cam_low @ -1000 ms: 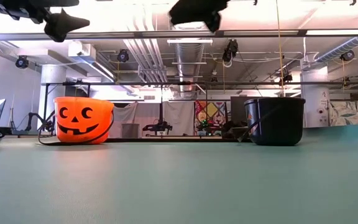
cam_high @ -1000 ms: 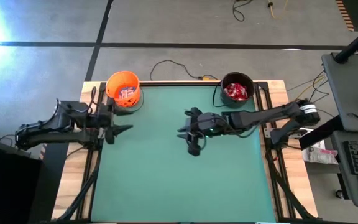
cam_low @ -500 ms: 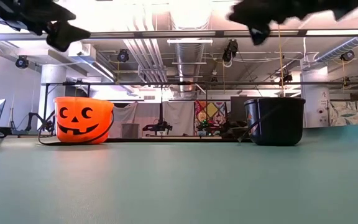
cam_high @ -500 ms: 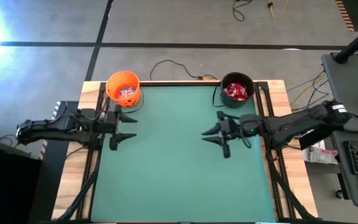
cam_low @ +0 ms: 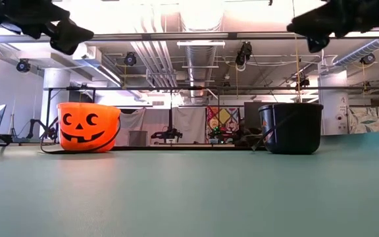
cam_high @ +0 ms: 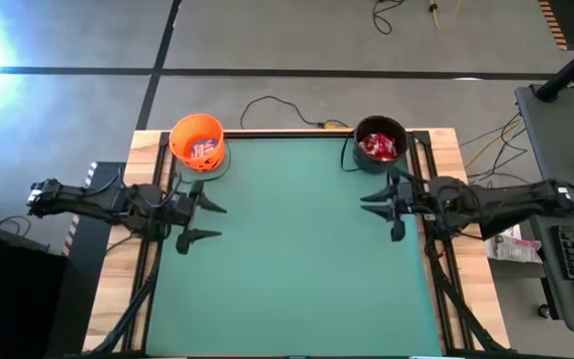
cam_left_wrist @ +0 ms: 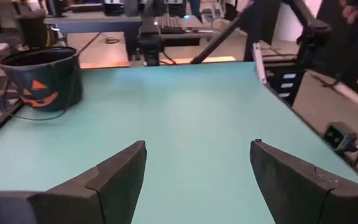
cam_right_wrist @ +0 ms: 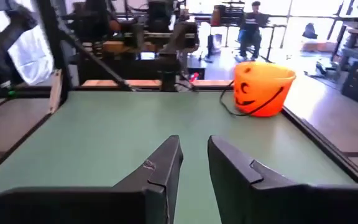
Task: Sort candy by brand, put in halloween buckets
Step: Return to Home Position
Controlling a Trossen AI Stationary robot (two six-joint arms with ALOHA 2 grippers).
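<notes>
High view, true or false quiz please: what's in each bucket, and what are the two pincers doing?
The black bucket holds red packets. True.
The orange bucket holds red packets. False: it holds light blue-and-white bars.
The left pincer is shut on a bar. False: it is open and empty.
The right pincer hovers near the black bucket. True.
The buckets touch each other. False: they stand apart, at two corners of the green mat.
</notes>
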